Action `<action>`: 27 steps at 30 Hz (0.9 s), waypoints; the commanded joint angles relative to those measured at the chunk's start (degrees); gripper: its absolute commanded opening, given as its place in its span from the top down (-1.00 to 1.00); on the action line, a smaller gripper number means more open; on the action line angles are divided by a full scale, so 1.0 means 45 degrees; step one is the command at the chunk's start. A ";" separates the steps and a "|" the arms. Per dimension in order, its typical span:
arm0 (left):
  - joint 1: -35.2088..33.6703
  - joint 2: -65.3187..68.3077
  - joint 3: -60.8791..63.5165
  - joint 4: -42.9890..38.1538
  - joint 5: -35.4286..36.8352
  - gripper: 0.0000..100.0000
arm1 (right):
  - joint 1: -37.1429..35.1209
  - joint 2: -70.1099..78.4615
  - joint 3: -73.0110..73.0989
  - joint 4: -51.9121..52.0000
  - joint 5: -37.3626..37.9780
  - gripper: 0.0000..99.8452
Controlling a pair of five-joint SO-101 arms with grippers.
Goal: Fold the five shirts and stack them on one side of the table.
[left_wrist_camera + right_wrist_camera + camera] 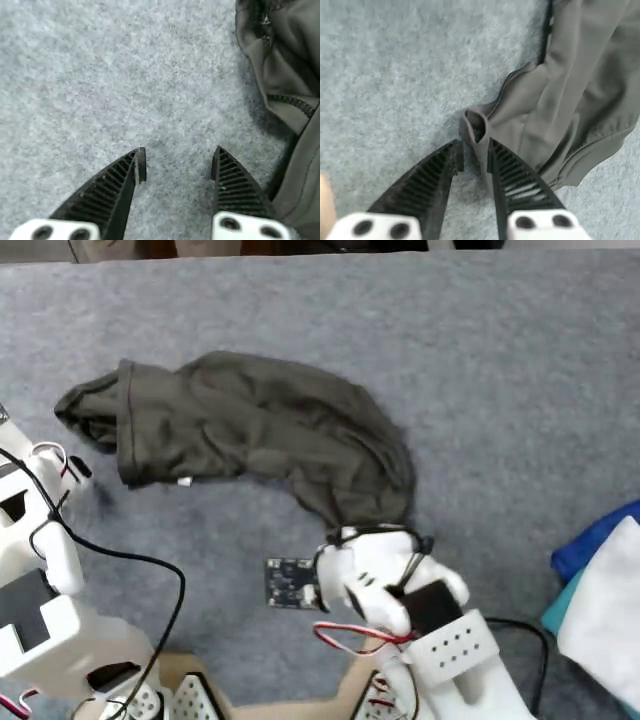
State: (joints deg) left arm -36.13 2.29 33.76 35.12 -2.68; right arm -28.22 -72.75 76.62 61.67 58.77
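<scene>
A dark olive shirt point(260, 430) lies crumpled on the grey table cover, left of the middle. My right gripper point(475, 152) is at the shirt's near edge, shut on a small fold of its hem point(476, 127); the high view shows this gripper point(350, 538) where the cloth's lower corner ends. My left gripper point(177, 162) hangs open low over bare grey cover with nothing between its fingers. The shirt point(285, 75) lies just beside one of its fingers. The left arm point(45, 540) stands at the table's left edge, near the shirt's left end.
A pile of folded shirts in blue, teal and white point(600, 605) sits at the right edge. Grey cover point(500, 360) stretches bare across the far and right parts of the table. Cables point(150, 560) trail from the arm bases at the near edge.
</scene>
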 commanded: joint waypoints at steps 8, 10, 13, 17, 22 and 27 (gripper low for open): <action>-0.0020 -0.0068 -0.0547 0.0117 -0.0098 0.56 | 0.0772 -0.0029 0.0557 -0.1504 0.0195 0.80; -0.0020 -0.0068 -0.0547 0.0117 -0.0098 0.56 | 0.0772 -0.0029 0.0713 -0.1504 0.0195 0.80; -0.0020 -0.0068 -0.0547 0.0117 -0.0098 0.56 | 0.0772 -0.0029 0.1006 -0.1504 0.0195 0.80; -0.0020 -0.0068 -0.0547 0.0117 -0.0098 0.56 | 0.0772 -0.0029 0.1241 -0.1465 0.0195 0.80; 0.0000 -0.0068 -0.0567 0.0117 -0.0098 0.56 | 0.0772 -0.0147 0.0420 -0.0274 0.0195 0.80; 0.0000 -0.0068 -0.0586 0.0117 -0.0098 0.56 | 0.0791 -0.0147 0.0107 0.0840 0.0195 0.80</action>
State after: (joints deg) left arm -36.13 2.29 33.76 35.12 -2.68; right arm -25.58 -72.75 79.96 63.78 59.21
